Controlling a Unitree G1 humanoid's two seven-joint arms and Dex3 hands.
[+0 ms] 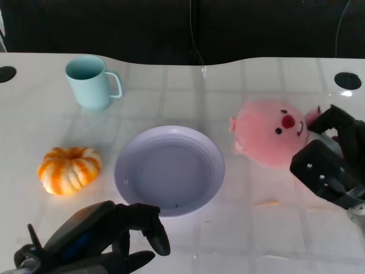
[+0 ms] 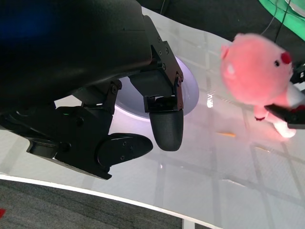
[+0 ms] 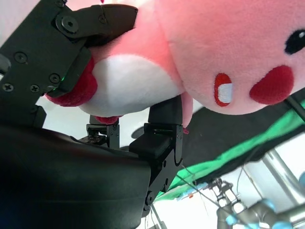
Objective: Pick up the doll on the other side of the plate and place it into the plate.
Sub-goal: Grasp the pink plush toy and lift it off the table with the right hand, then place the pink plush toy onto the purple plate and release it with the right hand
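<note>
— Pink plush doll (image 1: pixel 272 133) with a red nose: where is it?
— Near the white table's (image 1: pixel 239 228) right edge, beside the round lavender plastic plate (image 1: pixel 169 170), gripped by the right hand (image 1: pixel 332 160).
— And the left hand (image 1: pixel 108 234)?
— Near the front edge, fingers loosely apart, holding nothing.

table layout, head view
plate (image 1: pixel 169 170) centre; doll (image 1: pixel 272 135) to its right, in the right hand (image 1: pixel 331 157); mug (image 1: pixel 91 81) behind-left; pumpkin (image 1: pixel 69 169) left of plate; left hand (image 1: pixel 102 237) in front of plate.
</note>
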